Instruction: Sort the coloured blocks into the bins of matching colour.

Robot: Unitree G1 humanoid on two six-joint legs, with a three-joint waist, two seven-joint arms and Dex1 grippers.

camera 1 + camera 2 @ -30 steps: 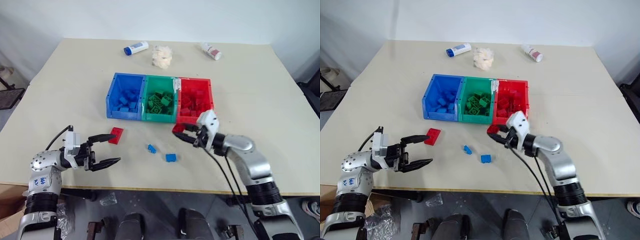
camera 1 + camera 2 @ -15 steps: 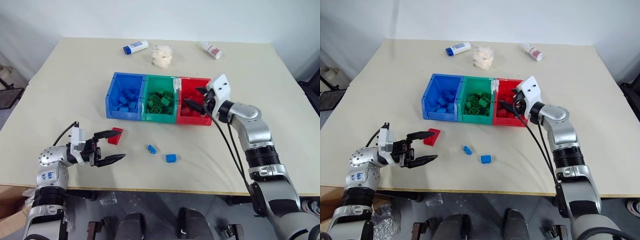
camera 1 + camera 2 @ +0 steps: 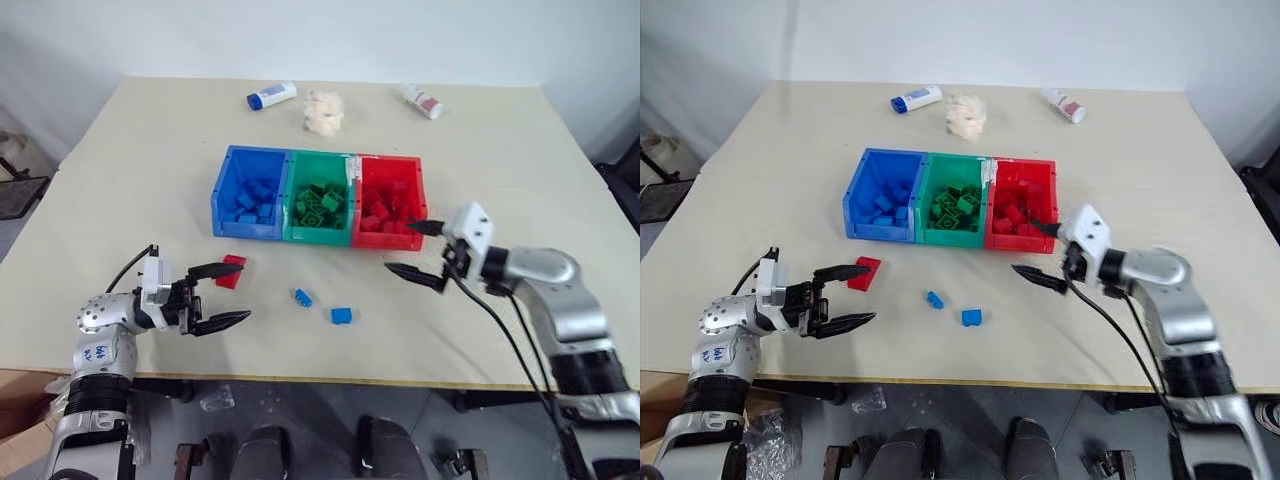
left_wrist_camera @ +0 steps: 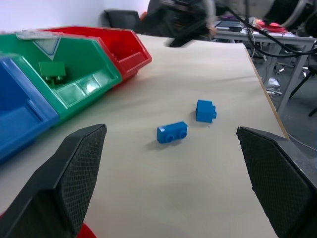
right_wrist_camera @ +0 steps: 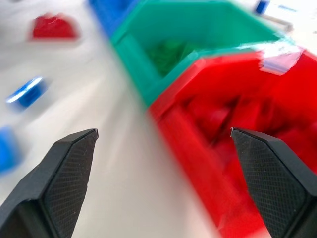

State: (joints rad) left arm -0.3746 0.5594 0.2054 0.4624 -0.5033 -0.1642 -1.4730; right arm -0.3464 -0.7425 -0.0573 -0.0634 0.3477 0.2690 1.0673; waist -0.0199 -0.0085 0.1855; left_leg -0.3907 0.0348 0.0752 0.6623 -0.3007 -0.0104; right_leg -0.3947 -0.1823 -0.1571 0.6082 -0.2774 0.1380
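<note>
Three blocks lie before the bins (image 3: 318, 238): one red block (image 3: 232, 270), two blue blocks (image 3: 303, 297); both pincers, left pincer (image 3: 221, 296) and right pincer (image 3: 416, 252), gape empty.

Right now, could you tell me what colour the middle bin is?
Green; the middle bin shows best in the left eye view.

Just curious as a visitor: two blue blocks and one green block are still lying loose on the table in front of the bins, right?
Not quite: the third loose block is red, not green, as the left eye view shows. The two blue blocks do lie loose in front of the bins.
</note>
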